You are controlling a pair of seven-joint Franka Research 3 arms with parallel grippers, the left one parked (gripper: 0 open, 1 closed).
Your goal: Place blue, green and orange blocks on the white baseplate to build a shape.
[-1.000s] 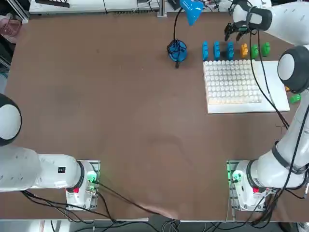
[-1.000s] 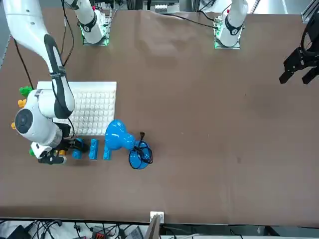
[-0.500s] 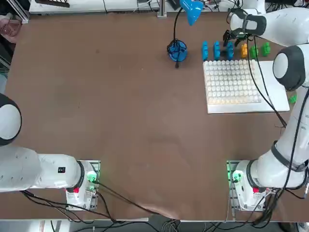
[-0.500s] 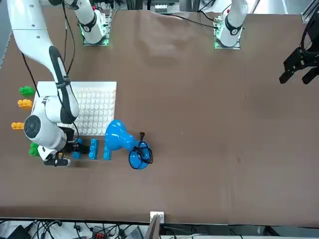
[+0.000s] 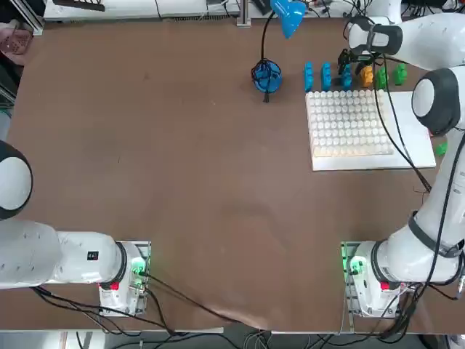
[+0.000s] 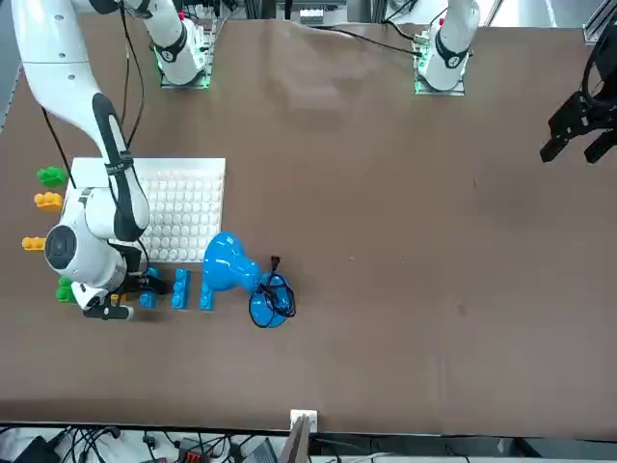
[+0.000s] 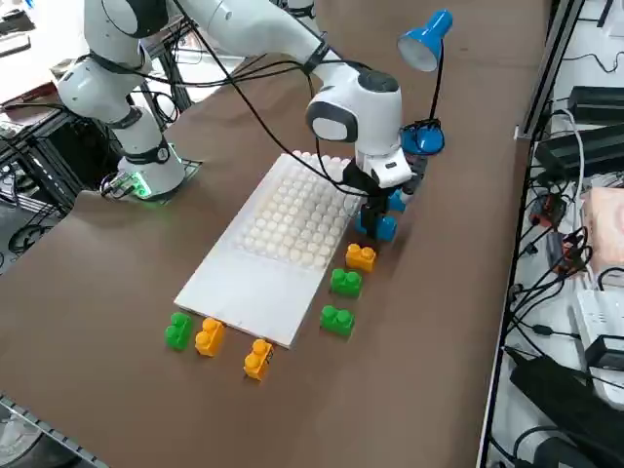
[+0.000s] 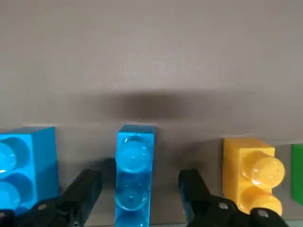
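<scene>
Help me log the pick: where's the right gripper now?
The right gripper is open, astride the blue block beside the orange block, in the row behind the white baseplate.

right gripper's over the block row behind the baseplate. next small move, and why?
Probably close the fingers. In the wrist view the right gripper is open and straddles a blue block, one finger on each side with a gap still showing. The neighbouring blue block and orange block sit outside the fingers, so closing should catch only the middle one.

Blue blocks (image 5: 325, 74), then orange (image 5: 367, 74) and green (image 5: 399, 72), lie in a row beside the white baseplate (image 5: 410, 127); more blocks (image 7: 208, 336) lie past its smooth end.
</scene>
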